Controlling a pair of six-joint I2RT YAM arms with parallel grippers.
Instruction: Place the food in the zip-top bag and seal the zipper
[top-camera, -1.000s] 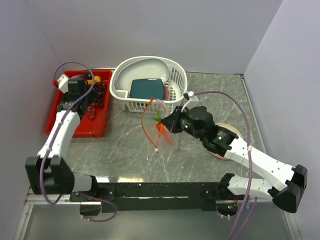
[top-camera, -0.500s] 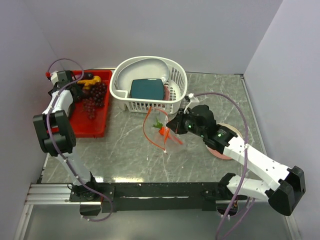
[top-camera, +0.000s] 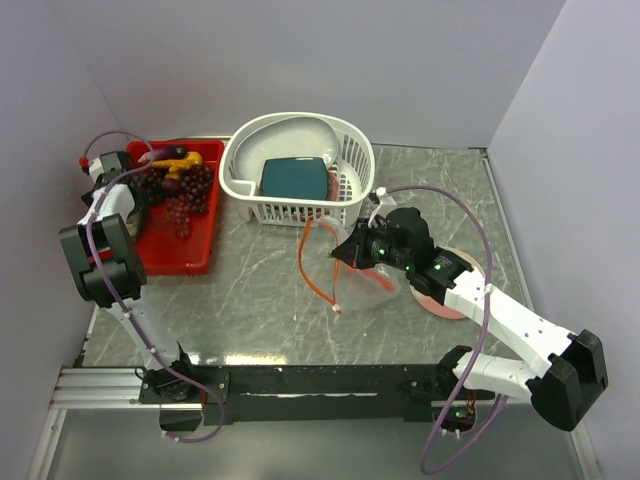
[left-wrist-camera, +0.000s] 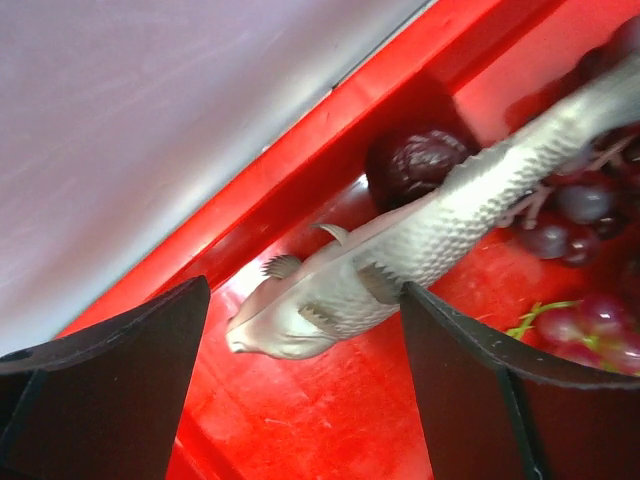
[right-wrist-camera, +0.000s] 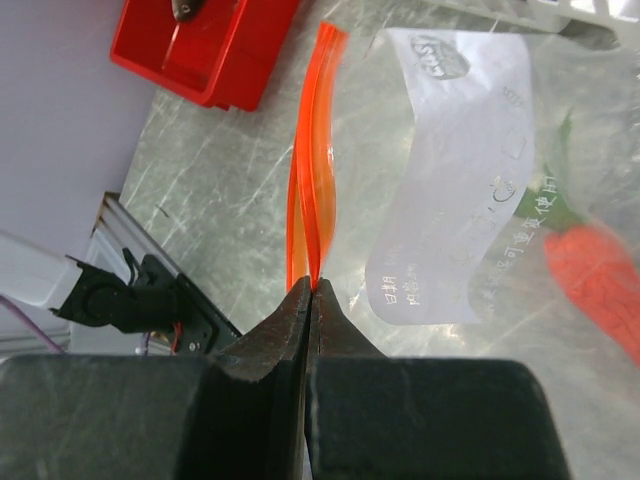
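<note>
Lying diagonally, fish, head toward tray wall, left end effector parted

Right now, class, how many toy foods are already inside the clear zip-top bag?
1: an orange carrot lies inside the bag, whose zipper the right hand pinches. The white label may hide others.

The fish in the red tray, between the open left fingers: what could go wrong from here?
1. The fish lies close to the red tray wall; the open left gripper may strike that wall when closing.
2. Its tail lies across the grapes, which may be dragged up too.
3. The right gripper pinches only one side of the zipper, so the zip-top bag mouth may be too narrow for the fish.
</note>
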